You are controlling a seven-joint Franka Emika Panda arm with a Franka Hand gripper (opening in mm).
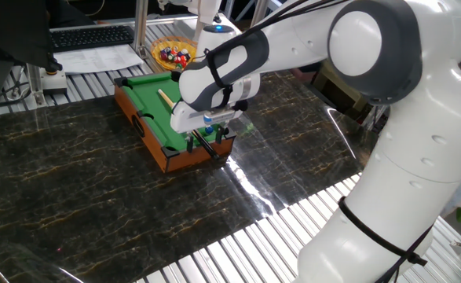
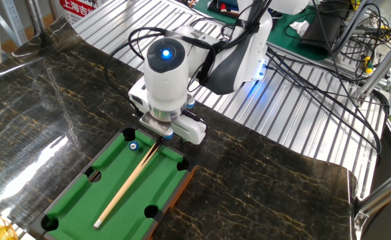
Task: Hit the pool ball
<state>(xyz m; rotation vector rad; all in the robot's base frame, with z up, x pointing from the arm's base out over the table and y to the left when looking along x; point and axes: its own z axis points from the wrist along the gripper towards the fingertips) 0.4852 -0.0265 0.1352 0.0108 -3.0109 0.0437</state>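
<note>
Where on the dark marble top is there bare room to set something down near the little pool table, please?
The dark marble top lies bare in front of the pool table, out to the ribbed metal strip. Another bare stretch shows right of the pool table in the other fixed view. It is crowded at the table's end where the hand hangs over the cue stick beside the blue ball.
</note>
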